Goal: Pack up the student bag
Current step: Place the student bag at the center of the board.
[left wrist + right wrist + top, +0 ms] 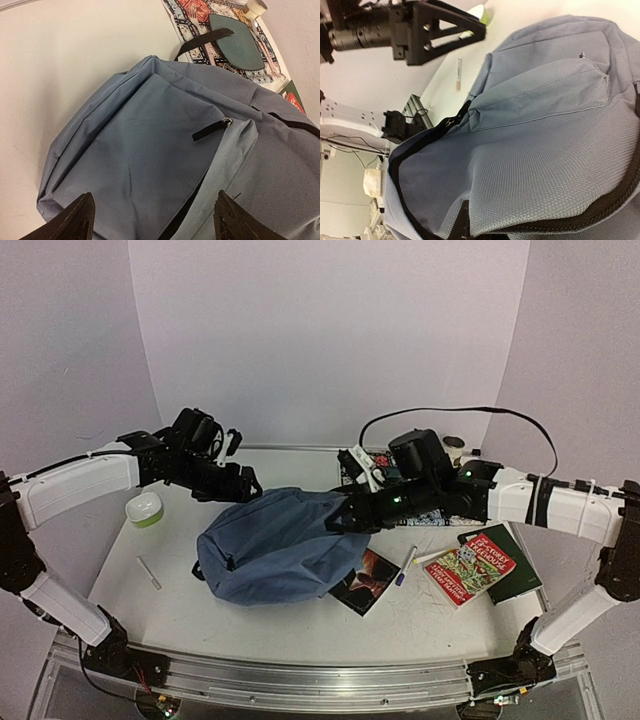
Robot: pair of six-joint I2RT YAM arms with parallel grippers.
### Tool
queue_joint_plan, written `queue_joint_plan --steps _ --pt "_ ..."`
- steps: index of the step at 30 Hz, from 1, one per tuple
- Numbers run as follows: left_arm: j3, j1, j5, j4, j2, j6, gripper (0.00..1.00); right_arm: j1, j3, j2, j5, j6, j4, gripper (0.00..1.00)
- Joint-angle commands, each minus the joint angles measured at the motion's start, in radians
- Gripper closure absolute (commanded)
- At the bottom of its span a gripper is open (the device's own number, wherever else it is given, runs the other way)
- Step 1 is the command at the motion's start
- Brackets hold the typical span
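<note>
**Bag mid-table, right arm pinching its edge, left arm open above**

Far left on the table: small green-and-white object. Nearer the front edge lies a thin white stick. Both are well apart from the bag.

Left gripper: jaws spread wide, nothing between them. It hangs over the bag's back-left side. In the wrist view both fingertips frame the front pocket and are not touching the fabric.

The student bag sits centre of the table, lying on its side, slate-blue. The front pocket faces the left wrist camera, and its black zipper pull lies flat. A black strap trails off the top onto a patterned mat behind the bag. A flat teal plate rests on that mat, with a small cup just past it.

Right gripper: closed tight on the bag's upper-right edge, with the fabric pulled up toward it. The right wrist view shows the black zipper track curving around a lifted flap. The fingertips are mostly buried in cloth there.

Right of the bag, a dark booklet is partly tucked under the bag's corner. A pen lies just beside it. Next comes a red book lying on top of a green book, near the right arm.
</note>
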Motion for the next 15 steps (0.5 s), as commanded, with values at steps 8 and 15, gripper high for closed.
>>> queue_joint_plan --steps 8,15 --pt "0.086 0.003 0.117 0.007 0.126 0.005 0.16 -0.132 -0.255 0.0 0.093 -0.228 -0.032 0.83" --pt "0.115 -0.01 0.166 0.057 0.22 -0.028 0.17 -0.132 -0.211 -0.002 0.226 -0.238 -0.123 0.64"
